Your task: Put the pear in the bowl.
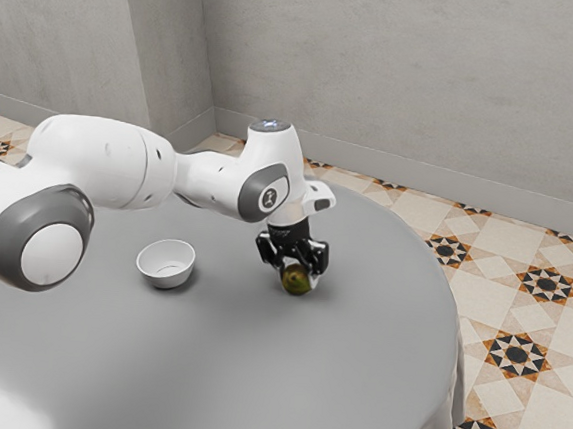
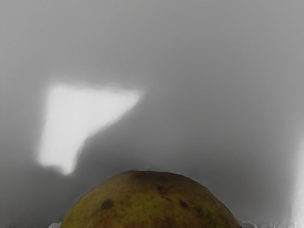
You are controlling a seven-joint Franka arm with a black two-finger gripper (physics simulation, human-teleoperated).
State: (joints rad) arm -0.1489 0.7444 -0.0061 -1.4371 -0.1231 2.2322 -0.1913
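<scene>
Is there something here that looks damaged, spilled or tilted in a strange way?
Only the pear stands out a little: its skin has dark spots, perhaps bruises. The bowl stands upright, and I see no spill.

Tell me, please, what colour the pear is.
The pear is yellow-green with dark brown spots, clearest in the wrist view.

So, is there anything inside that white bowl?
Nothing I can see: the white bowl shows a bare far wall and part of its bottom. Its near side hides the rest.
</scene>
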